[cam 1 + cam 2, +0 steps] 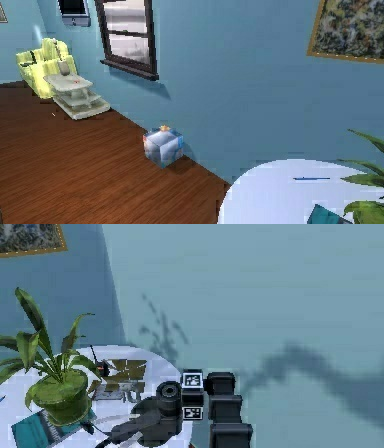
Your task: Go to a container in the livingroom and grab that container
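Container not visibly grabbed yet (approach judged done).
Gripper (118,431) hung at the round table (160,364) by the potted plant (55,384); its hold couldn't be told.

The floor (90,160) showed dark brown wood planks with a low sheen. The walls (240,70) were smooth, matt blue paint. The window frame (130,67) was dark and dull. The armchair (40,62) carried soft yellow-green upholstery, and the stepped side table (80,98) was a plain off-white, without gloss. The small box (163,146) looked pale and glassy, possibly translucent plastic. The round table (290,195) had a smooth, white, even top. The painting (350,28) sat in a gilt-coloured frame. The plant pot (62,402) was glossy green and its leaves (35,324) were waxy. The arm (225,409) was matt black, with flat white marker squares (192,379).
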